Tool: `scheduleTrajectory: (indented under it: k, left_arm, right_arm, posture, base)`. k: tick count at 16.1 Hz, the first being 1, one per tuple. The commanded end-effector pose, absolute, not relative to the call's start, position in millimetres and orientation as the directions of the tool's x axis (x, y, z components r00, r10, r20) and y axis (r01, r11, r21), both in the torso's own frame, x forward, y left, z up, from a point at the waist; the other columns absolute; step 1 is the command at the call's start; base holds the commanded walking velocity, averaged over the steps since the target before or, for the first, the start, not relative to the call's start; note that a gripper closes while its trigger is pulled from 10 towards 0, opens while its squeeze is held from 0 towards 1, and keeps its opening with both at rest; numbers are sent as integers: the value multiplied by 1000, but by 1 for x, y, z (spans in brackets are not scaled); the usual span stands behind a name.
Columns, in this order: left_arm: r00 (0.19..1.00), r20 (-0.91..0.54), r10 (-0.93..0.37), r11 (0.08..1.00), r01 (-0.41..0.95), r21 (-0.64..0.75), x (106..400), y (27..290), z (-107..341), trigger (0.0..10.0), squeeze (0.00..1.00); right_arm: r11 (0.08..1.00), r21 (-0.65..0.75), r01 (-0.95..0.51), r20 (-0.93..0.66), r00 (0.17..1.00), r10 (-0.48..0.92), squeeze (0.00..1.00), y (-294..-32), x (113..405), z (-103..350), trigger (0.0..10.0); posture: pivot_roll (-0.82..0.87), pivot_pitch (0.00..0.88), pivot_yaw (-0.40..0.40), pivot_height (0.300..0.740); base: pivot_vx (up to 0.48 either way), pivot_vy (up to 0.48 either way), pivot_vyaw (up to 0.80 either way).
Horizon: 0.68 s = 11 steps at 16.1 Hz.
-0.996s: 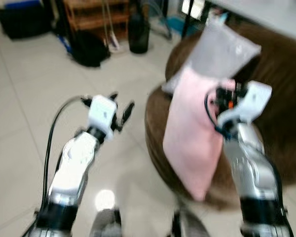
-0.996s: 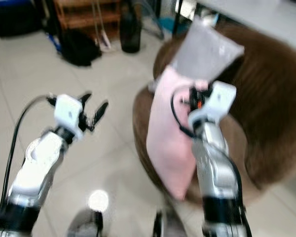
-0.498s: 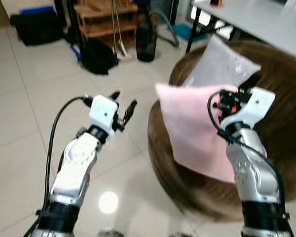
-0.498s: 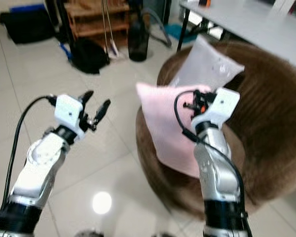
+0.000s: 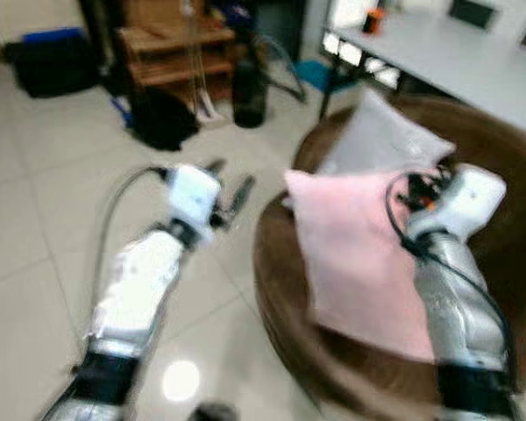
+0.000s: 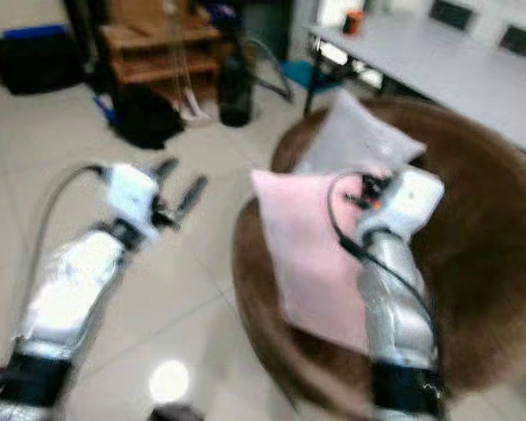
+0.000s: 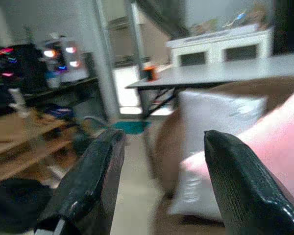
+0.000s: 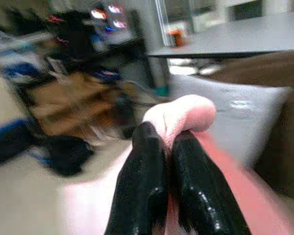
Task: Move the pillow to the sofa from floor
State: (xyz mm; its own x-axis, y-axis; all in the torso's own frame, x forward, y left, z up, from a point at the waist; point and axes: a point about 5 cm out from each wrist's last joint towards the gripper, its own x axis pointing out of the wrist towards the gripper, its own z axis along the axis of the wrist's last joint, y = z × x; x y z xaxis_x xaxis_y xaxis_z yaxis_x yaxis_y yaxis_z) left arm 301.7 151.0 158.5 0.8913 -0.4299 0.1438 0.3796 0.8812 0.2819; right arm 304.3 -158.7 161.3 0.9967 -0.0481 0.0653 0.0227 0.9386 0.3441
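Observation:
A pink pillow [image 5: 355, 254] hangs over the seat of the round brown sofa [image 5: 500, 175], its lower edge resting near the front rim. My right gripper [image 8: 167, 147] is shut on the pillow's top edge, and the pink fabric [image 8: 181, 115] bulges out between the black fingers [image 8: 143, 181]. My left gripper [image 5: 232, 186] is raised over the floor to the left of the sofa, open, with nothing between its fingers [image 7: 93, 181]. A grey-white pillow [image 5: 381, 140] leans against the sofa's back behind the pink one.
A grey table [image 5: 438, 44] stands behind the sofa. Wooden shelves [image 5: 162, 48], a dark bottle [image 5: 248, 83] and black bags [image 5: 162, 118] line the far wall. Pale floor tiles [image 5: 35, 228] stretch out to the left.
The view has shifted and blurred, so the camera has moved. The pink pillow has been lifted higher over the sofa seat, with my right gripper holding its top edge. The left arm stays raised.

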Motion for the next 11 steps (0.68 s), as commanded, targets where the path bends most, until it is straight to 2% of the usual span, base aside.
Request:
scheduleTrajectory:
  k: [1,7,11]
  left_arm:
    - [870,155,-468,866,417,275,302,138,161,10000,0]
    - [849,123,-513,840,468,273,300,133,156,10000,0]
    - [761,36,-648,736,613,285,287,124,145,10000,0]
  right_arm:
    - [945,321,62,101,990,-99,0,-176,301,168,10000]
    - [939,331,93,96,987,-132,0,-182,297,166,10000]
    - [939,330,97,70,989,-127,0,-179,298,163,10000]
  posture:
    - [100,25,-63,740]
    - [104,19,-54,740]
    - [113,26,-54,740]
  base:
    - [382,0,-800]
    - [364,0,-800]
    - [0,0,0]
